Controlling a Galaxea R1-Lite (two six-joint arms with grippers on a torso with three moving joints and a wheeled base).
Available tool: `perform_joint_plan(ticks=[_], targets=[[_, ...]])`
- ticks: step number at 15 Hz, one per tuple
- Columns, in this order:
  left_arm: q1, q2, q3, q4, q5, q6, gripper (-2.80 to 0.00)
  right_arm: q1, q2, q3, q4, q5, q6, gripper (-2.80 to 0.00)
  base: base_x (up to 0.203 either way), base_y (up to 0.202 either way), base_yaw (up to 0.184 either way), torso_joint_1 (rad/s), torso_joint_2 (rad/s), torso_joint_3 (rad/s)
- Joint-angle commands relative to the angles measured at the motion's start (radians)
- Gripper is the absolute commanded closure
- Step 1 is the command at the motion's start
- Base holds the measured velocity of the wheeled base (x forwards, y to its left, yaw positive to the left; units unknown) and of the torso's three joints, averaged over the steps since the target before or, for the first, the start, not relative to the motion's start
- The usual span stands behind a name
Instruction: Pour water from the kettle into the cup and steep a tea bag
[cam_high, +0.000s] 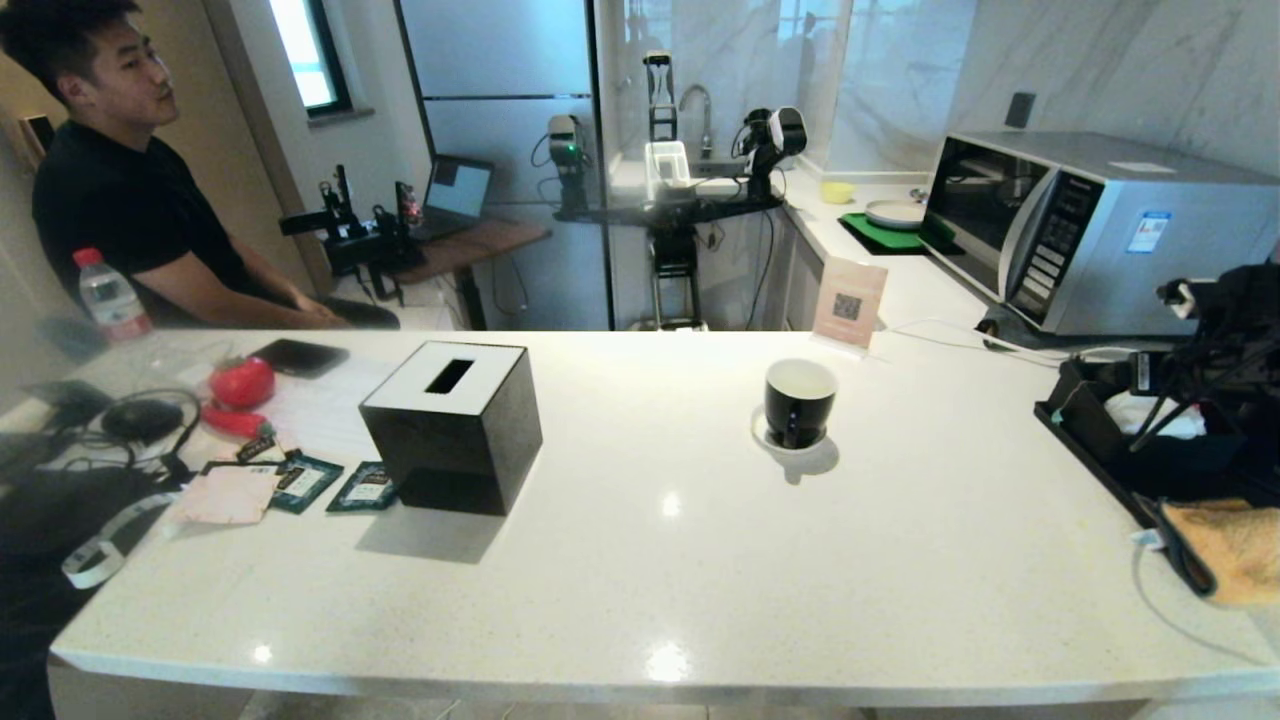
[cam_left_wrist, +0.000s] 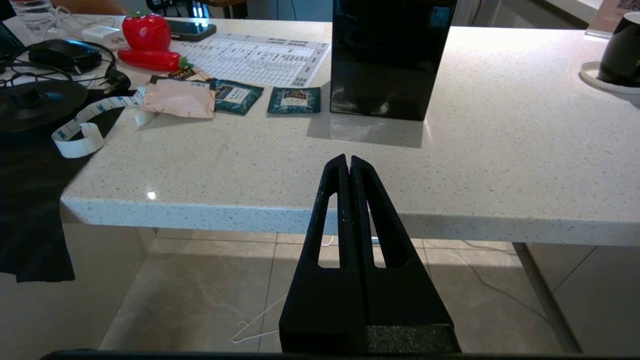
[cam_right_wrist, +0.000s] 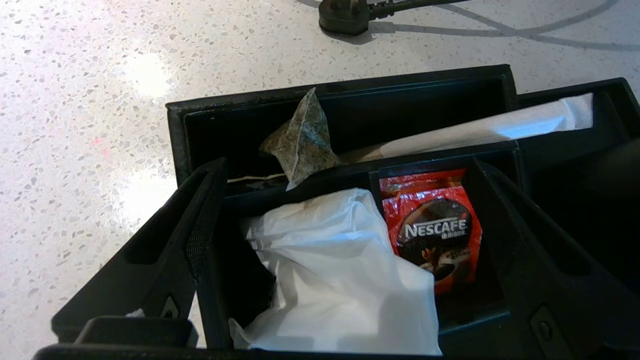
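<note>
The cup (cam_high: 799, 401), a glossy black mug with a white inside, stands on its small white saucer (cam_high: 762, 432) in the middle of the counter; it also shows at the edge of the left wrist view (cam_left_wrist: 621, 52). Whether it holds water I cannot tell. The kettle is out of view. A pale greyish tea bag (cam_right_wrist: 301, 141) stands in the far compartment of a black tray (cam_right_wrist: 175, 130). My right gripper (cam_right_wrist: 345, 167) hangs open over that tray, its fingers (cam_right_wrist: 200, 220) spread either side of the near compartments. My left gripper (cam_left_wrist: 348, 161) is shut and empty, held level at the counter's front edge, higher than its top.
White tissue (cam_right_wrist: 335, 270) and a red Nescafé sachet (cam_right_wrist: 432, 230) fill the tray's near compartments. A black tissue box (cam_high: 452, 425), green sachets (cam_left_wrist: 295, 100), a red toy (cam_left_wrist: 146, 31) and cables lie on the left. A seated person (cam_high: 120, 200) is at far left, a microwave (cam_high: 1090, 230) at back right.
</note>
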Motion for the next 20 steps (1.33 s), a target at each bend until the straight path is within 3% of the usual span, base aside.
perform_joint_plan(ticks=[1, 20], targets=[[0.000, 0.000, 0.000, 0.000, 0.000, -0.001, 0.00, 0.000, 0.019, -0.016, 0.001, 0.001, -0.001, -2.80, 0.000, 0.000, 0.000, 0.000, 0.00, 0.000], [0.000, 0.001, 0.000, 0.000, 0.000, -0.001, 0.00, 0.001, 0.039, -0.035, 0.000, 0.002, -0.003, -2.80, 0.000, 0.000, 0.000, 0.000, 0.00, 0.000]])
